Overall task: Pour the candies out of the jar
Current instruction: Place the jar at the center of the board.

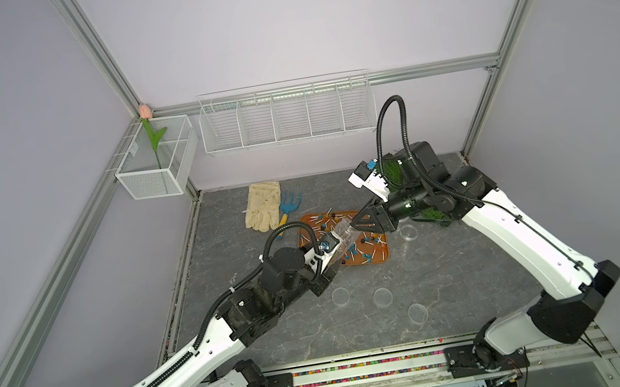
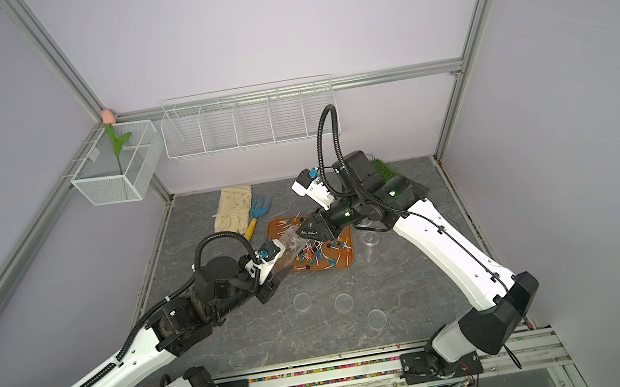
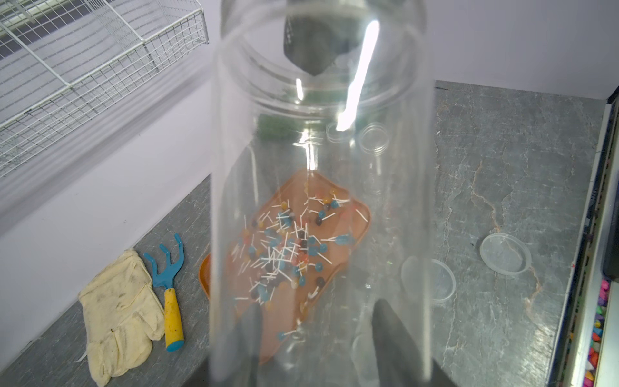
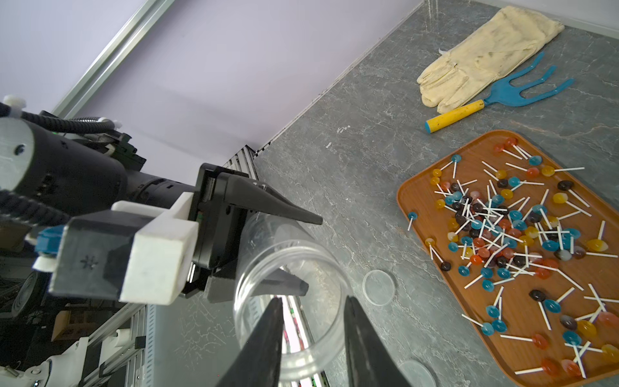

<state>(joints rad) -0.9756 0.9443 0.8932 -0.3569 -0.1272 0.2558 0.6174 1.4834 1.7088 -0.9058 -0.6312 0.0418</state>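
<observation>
**Glove** (image 1: 263,207), **hand rake** (image 1: 291,205): side by side near the back edge, toward the back left corner. Not involved.

**Left gripper** (image 4: 288,249): clenched across the base end of the jar (image 1: 341,237), holding it off the tabletop.

**Jar**: clear and apparently empty, above the tray's left part. Its long axis runs from the left jaws at the base, rightward and toward the back edge, to the open mouth.

**Tray** (image 4: 407,201): orange, mid-tabletop. The candies (image 4: 495,228) lie scattered across it, so pouring looks complete.

**Right gripper** (image 4: 312,301): at the mouth end, the nearer arm to it. The jaws stand apart about the rim; whether they pinch it cannot be told.

**Clear lids** (image 1: 382,297): three lie flat toward the front edge.
</observation>
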